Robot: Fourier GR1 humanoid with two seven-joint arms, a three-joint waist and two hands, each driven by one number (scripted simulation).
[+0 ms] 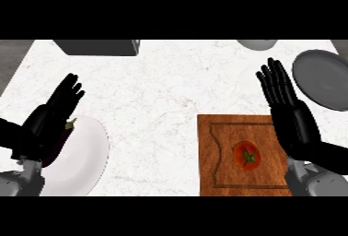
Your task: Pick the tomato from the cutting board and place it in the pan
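Across nearly the whole view below me spreads the white marbled stone counter (pixel 163 101), and everything else sits on it. Toward its lower right lies the rectangular brown wooden cutting board (pixel 224 138) with a carved groove running inside its edge. At the lower left is the round white plate (pixel 85 161), carrying a dark purple eggplant (pixel 62 136) with a green stem, partly hidden behind my left hand. Up at the right edge sits the round grey metal pan (pixel 323 78), well apart from the board. A dark grey box-shaped block (pixel 98 47) stands at the top edge left of centre, and a pale grey rounded bowl (pixel 258 44) shows partly at the top right. My right hand (pixel 289 108) hangs over the board's right edge, fingers straight and pointing away from me, holding nothing. My left hand (pixel 54 115) is likewise flat and outstretched over the plate's left rim, with nothing in it. The small round red tomato (pixel 247 156) with its green star-shaped calyx rests on the board, just beside my right wrist but not touched by it
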